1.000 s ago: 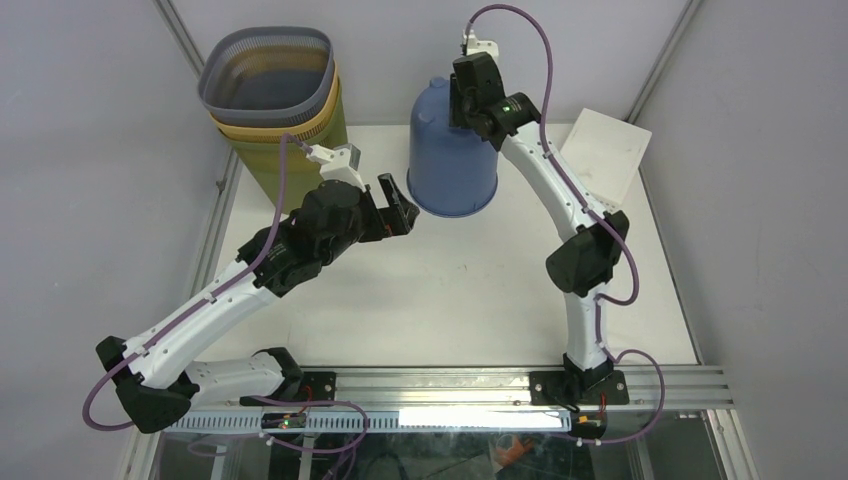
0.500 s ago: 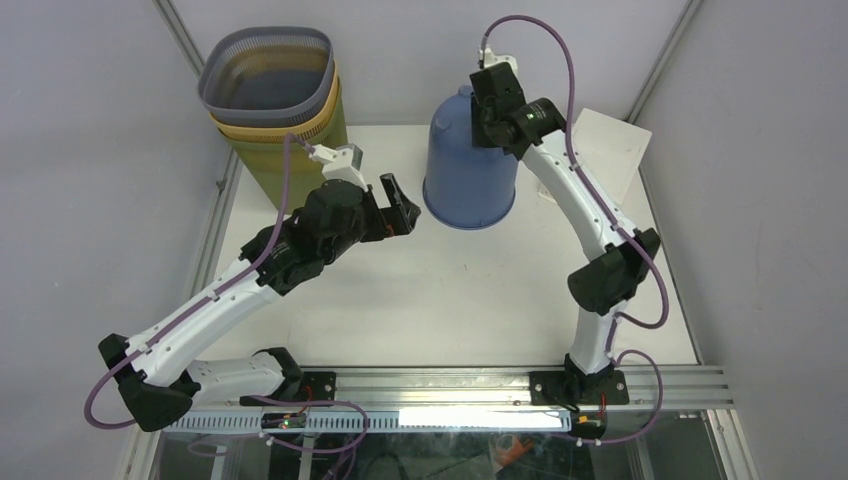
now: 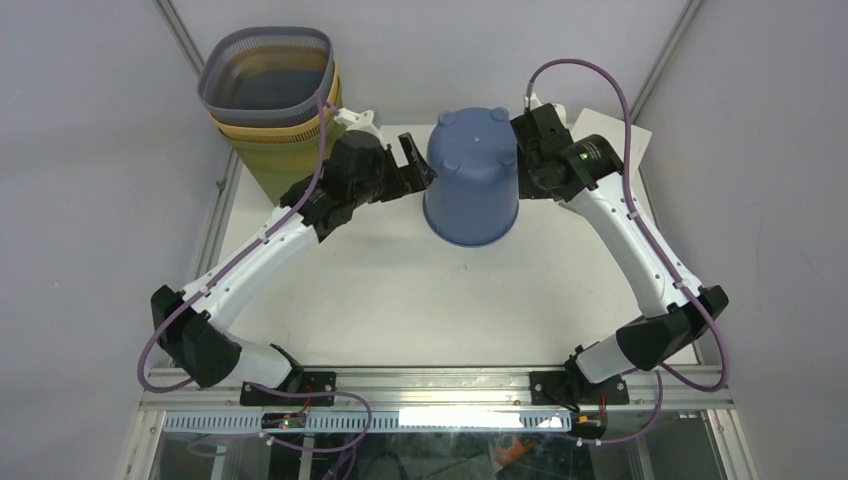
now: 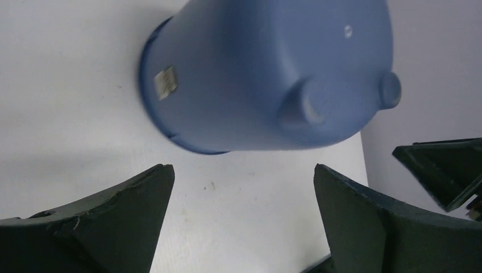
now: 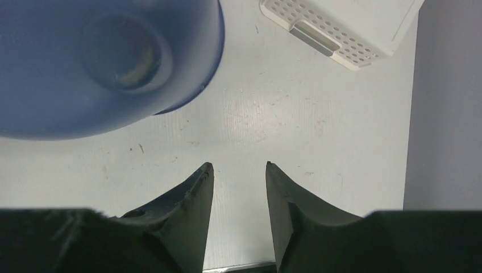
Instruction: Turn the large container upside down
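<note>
Stacked baskets [image 3: 270, 90] are seen at the table's [image 3: 440, 300] 10 o'clock corner. The left gripper [image 4: 241, 170] is held at 9 o'clock of the blue container [image 3: 472, 185], jaws spread wide and empty. The container is stood mouth-down toward the table's 12 o'clock, feet upward. At its 3 o'clock the right gripper [image 5: 237, 166] is slightly parted, grasping nothing. A white perforated tray [image 5: 341, 28] is placed at the table's 1 o'clock.
</note>
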Motion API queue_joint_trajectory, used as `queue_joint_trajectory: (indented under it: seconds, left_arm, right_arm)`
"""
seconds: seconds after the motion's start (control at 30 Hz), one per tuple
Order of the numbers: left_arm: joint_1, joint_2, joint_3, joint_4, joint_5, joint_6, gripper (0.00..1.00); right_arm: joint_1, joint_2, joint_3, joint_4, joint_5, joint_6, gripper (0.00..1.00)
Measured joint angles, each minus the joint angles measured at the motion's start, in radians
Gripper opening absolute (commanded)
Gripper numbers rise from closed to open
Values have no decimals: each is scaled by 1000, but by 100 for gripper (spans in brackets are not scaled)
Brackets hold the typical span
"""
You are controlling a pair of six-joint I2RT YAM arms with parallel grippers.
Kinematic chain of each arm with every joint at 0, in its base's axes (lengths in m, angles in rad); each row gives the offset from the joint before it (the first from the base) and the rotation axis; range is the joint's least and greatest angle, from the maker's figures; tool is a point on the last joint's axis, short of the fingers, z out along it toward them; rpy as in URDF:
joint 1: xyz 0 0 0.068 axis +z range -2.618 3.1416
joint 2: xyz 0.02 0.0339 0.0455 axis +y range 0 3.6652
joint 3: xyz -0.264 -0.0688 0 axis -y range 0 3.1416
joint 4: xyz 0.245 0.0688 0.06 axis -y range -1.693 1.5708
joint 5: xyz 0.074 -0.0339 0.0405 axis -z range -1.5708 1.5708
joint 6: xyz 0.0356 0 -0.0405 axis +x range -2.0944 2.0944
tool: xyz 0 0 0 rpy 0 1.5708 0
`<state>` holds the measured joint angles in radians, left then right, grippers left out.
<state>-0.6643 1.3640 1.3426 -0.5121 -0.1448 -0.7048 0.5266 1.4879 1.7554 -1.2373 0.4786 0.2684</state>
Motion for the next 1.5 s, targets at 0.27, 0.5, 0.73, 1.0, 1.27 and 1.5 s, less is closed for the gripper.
queue_joint_trajectory:
  seconds: [0.27, 0.5, 0.73, 1.0, 1.27, 1.5]
  left_arm:
    - [14, 135, 116, 84, 96, 14, 99]
    - [84, 273, 303, 92, 99, 14, 99]
    - [119, 406, 467, 74, 41, 44, 99]
    - [196, 573, 648, 112, 101, 108, 99]
    - [291, 832, 823, 196, 488, 122, 98]
    - [246, 814, 712, 280, 672, 140, 99]
  right_arm:
    - [0, 33, 54, -18, -27, 3, 45]
    - [0, 37, 199, -56, -34, 8, 60]
    - [0, -20, 213, -78, -33, 17, 65]
    - [0, -78, 167, -84, -37, 34, 66]
    - [-1, -120, 95, -93, -35, 48, 67]
    - [-39, -155, 66, -96, -43, 47, 75]
